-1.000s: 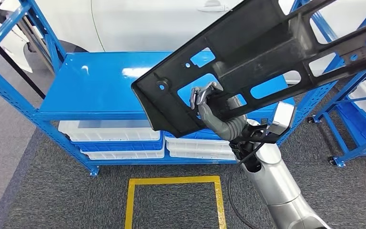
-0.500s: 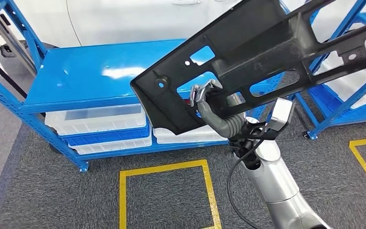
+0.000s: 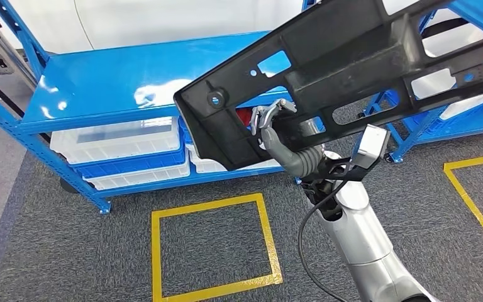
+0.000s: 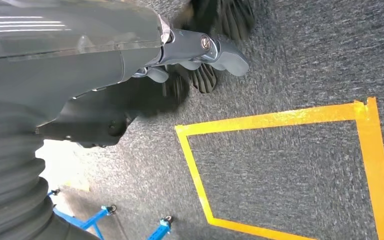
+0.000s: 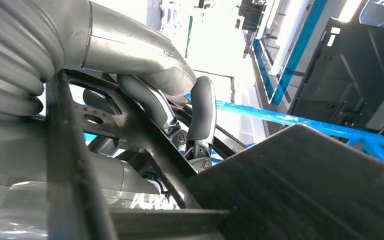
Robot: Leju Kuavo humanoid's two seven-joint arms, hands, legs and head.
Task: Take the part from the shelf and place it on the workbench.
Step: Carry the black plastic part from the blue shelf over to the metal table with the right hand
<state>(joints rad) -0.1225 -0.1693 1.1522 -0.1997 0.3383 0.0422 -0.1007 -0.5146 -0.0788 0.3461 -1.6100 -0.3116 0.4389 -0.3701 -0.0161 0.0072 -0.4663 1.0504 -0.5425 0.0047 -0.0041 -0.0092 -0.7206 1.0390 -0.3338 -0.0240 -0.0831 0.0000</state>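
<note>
A large black plastic part [image 3: 352, 56] with several cut-outs is held up in the air, tilted, in front of me. My right hand [image 3: 270, 126] grips it from below, fingers hooked through one of its openings. In the right wrist view, the right hand [image 5: 165, 105] wraps a rib of the part [image 5: 305, 190]. Behind the part stands a blue flat-topped bench [image 3: 119, 82] with a bare glossy top. My left hand [image 4: 195, 55] hangs over the carpet, fingers apart, holding nothing.
White bins [image 3: 119, 141] sit on the bench's lower shelves. A blue rack [image 3: 471, 116] stands to the right and a white car [image 3: 163, 19] behind. Yellow tape squares [image 3: 207, 204] [image 3: 478, 161] mark the grey carpet; the left wrist view shows a yellow tape square [image 4: 280, 117].
The camera has moved: the bench has slid left in the picture and a second yellow square has come in at the right. The part stays in my right hand.
</note>
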